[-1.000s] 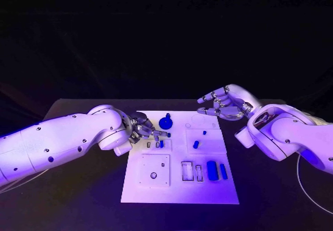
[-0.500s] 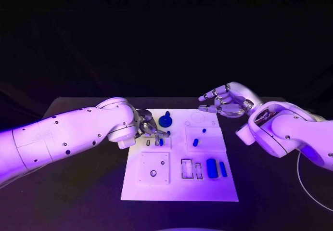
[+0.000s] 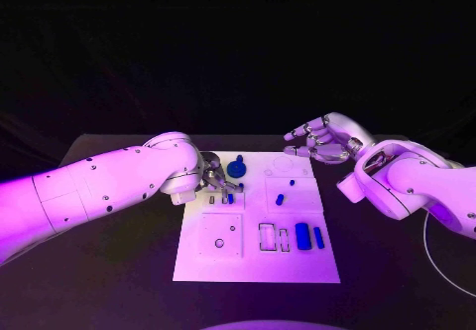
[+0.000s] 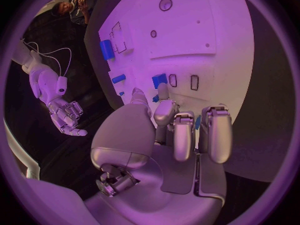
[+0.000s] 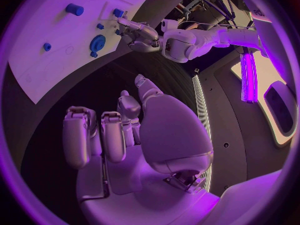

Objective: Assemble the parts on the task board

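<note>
The white task board (image 3: 258, 265) lies mid-table. My left hand (image 3: 217, 180) hovers low over its far left part, beside a round blue knob (image 3: 236, 170). In the left wrist view one fingertip (image 4: 162, 89) lies against a small blue piece (image 4: 159, 80) standing in a row of narrow slots, while the thumb stays clear of it. That piece (image 3: 230, 199) stands upright in the head view. My right hand (image 3: 322, 143) floats above the board's far right corner, fingers loosely bent, holding nothing. The right wrist view shows this hand (image 5: 125, 130) over dark table, off the board (image 5: 44, 15).
Two blue blocks (image 3: 303, 236) (image 3: 318, 237) lie at the near right beside two unfilled rectangular slots (image 3: 267, 237). A small blue peg (image 3: 280, 201) stands mid-right. A square plate with holes (image 3: 220, 234) takes the near left. Black table surrounds the board.
My left arm has come down slightly while its hand stays at the slot row. The right hand has barely moved.
</note>
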Motion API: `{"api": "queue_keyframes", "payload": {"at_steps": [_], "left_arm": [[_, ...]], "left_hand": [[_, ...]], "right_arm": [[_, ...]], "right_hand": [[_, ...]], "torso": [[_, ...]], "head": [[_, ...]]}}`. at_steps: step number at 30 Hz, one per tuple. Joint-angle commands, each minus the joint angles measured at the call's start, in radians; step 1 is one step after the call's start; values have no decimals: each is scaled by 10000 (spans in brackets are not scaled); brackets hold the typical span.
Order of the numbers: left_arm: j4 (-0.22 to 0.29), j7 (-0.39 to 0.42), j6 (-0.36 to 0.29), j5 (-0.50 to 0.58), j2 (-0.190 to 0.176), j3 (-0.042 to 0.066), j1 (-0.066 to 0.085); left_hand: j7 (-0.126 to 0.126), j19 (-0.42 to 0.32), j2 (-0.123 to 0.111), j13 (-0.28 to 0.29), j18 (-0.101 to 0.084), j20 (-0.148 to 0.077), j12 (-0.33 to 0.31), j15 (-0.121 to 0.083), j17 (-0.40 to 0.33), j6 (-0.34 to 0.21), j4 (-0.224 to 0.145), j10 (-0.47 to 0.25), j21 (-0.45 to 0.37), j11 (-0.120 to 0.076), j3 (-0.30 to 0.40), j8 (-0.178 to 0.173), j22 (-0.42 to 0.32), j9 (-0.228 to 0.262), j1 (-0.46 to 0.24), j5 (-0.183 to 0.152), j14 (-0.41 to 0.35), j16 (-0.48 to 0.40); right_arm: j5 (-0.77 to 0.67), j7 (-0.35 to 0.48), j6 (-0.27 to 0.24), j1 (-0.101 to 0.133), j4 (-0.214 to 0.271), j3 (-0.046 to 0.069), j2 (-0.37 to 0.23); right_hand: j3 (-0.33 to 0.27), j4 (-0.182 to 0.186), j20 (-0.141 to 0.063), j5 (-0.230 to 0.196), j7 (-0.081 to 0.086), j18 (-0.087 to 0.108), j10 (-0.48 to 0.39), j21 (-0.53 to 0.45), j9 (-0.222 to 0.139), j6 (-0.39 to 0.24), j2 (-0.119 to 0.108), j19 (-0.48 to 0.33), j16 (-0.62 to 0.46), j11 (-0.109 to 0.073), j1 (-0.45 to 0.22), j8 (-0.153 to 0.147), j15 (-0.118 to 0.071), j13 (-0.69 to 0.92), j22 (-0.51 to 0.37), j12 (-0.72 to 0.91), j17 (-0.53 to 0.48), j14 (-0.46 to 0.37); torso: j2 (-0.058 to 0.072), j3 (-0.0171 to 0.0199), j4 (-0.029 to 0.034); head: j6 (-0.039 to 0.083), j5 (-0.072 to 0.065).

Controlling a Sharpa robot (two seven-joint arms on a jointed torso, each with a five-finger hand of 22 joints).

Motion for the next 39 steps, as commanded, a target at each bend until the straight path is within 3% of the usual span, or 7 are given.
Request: {"api": "queue_keyframes", "payload": {"at_steps": [1, 22, 39], "left_arm": [[-87, -1016, 648, -286, 61, 7, 16], [-409, -1033, 794, -394, 370, 6, 10], [-608, -1251, 1327, -387, 507, -8, 6]], "left_hand": [[2, 774, 36, 57, -211, -29, 62, -74, 2631, -56, -16, 87, 98, 0, -83, 58, 1785, 38, -118, -35, 1015, 30], [-55, 816, 239, 163, -235, -69, 157, -118, 2631, -80, -64, 160, 166, -52, -89, 234, 1907, 321, 20, -12, 1015, 30], [-54, 823, 330, 167, -240, -72, 149, -118, 2631, -164, -122, 152, 180, -52, -35, 291, 1934, 496, 270, 31, 1015, 30]], "right_arm": [[-38, -6, 151, 2, -21, 0, 17], [-39, -26, 188, 1, -141, -6, 111], [-39, -30, 190, 0, -161, -8, 113]], "right_hand": [[16, 21, 6, 30, 19, 52, 22, -29, -13, 79, 68, -42, -57, -29, -49, 35, -88, -13, -7, 26, 1650, 810], [18, 33, 3, 66, 14, 53, 20, -36, -16, 93, 76, -45, -65, -34, -76, 32, -91, -31, -17, 13, 1641, 809], [28, 32, 1, 108, 10, 56, 18, -43, -19, 98, 84, -49, -67, -37, -78, 27, -94, -40, -28, 8, 1638, 809]], "torso": [[-3, -2, 1], [1, 10, -3], [-2, 15, 3]], "head": [[-55, 9], [-138, 5], [-220, 13]]}}
